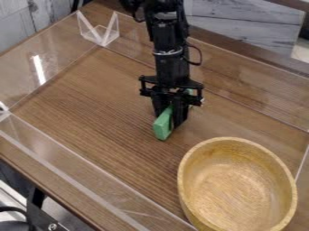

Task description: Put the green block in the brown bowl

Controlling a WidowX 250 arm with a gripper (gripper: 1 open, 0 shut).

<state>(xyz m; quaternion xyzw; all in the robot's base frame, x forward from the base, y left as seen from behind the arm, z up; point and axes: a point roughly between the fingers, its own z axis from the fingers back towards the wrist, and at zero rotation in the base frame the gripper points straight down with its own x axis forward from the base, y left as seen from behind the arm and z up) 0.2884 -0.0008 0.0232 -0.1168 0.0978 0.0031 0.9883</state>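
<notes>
Gripper closed on green block mid-table, block's long axis approx 1–7 o'clock; brown wooden bowl lies at 5 o'clock from grip, so next carry goes that way.

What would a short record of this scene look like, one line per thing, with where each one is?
robot arm: black, reaching in from the far side of the table
gripper: low at the table, fingers either side of the green block; firm hold not clear
green block: on the wooden table, partly hidden by the gripper
brown bowl: near right part of the table, nothing in it
clear V-shaped object: far left part of the table
task state: block not yet in the bowl
</notes>
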